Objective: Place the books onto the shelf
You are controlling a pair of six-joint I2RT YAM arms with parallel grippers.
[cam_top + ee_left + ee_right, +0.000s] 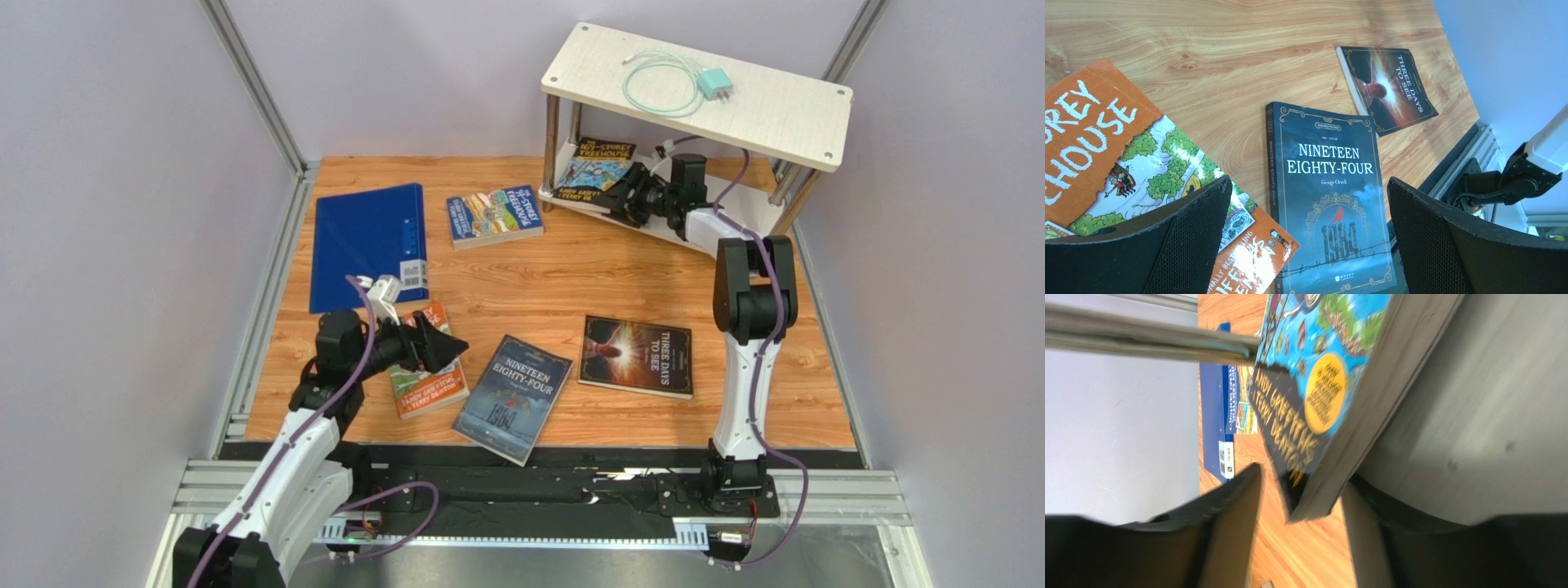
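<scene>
A wood-grain table [577, 276] sits between pale walls, with the shelf [785, 116] at its far right corner. One blue Treehouse book [594, 168] lies on the lower board, the right fingers [1217, 539] parted either side of its corner. The left fingers [1168, 245] gape wide above the orange Treehouse book [432, 390], beside Nineteen Eighty-Four [515, 398].

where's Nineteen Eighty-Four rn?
Top view: Nineteen Eighty-Four lies flat on the table near its front edge, centre, between the orange Treehouse book on its left and Three Days to See on its right.
</scene>
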